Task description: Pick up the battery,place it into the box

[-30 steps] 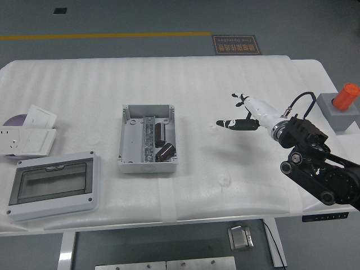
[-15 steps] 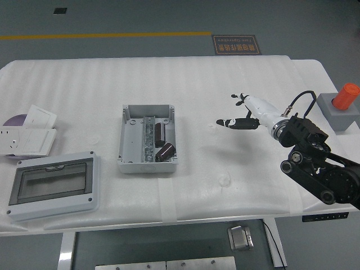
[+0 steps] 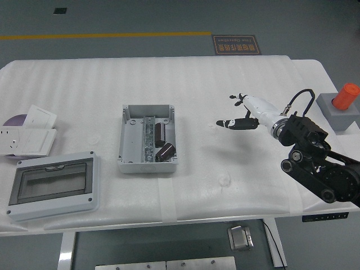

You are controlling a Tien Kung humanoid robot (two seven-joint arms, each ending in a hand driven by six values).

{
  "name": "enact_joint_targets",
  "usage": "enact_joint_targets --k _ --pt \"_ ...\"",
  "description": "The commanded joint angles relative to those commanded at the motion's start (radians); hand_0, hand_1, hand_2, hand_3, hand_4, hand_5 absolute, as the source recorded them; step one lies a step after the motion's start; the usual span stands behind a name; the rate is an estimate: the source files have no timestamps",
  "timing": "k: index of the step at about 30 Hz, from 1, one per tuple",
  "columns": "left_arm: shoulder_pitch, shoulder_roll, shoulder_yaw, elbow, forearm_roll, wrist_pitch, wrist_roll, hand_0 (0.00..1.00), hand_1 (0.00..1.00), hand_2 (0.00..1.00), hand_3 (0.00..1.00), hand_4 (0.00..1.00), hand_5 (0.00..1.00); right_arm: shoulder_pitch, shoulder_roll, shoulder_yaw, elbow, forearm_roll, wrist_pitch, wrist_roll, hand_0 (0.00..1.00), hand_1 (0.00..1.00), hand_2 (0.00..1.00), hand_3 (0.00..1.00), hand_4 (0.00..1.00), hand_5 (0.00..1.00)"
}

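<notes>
An open grey box (image 3: 147,139) sits at the table's middle left. Two dark cylindrical batteries lie inside it: one (image 3: 160,131) upright along the metal rail, another (image 3: 166,151) tilted at the lower right corner. My right hand (image 3: 239,111) hovers to the right of the box, well apart from it, with white palm and black fingers spread and nothing in them. The right arm (image 3: 315,166) comes in from the lower right. My left arm does not show.
A grey enclosure with a dark clear lid (image 3: 53,186) lies at the front left. White socket plates (image 3: 28,135) and a purple disc sit at the left edge. A grey block with an orange button (image 3: 341,107) stands at the far right.
My right hand has held still. Nothing has moved.
</notes>
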Motion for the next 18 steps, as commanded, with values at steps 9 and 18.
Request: enact_joint_targets --k 9,18 --pt "0.0 0.004 0.007 0.0 -0.001 0.0 0.0 0.647 0.674 0.596 0.626 0.755 0.487 -0.015 0.01 0.009 0.023 -0.01 -0.004 0.002 0.184 0.386 0.795 0.893 0.963 0.674" --pt "0.002 -0.002 0.003 -0.001 0.001 0.0 0.0 0.647 0.674 0.595 0.624 0.753 0.475 -0.014 0.011 0.012 0.04 -0.007 -0.003 -0.001 0.185 0.385 0.793 0.888 0.957 0.666"
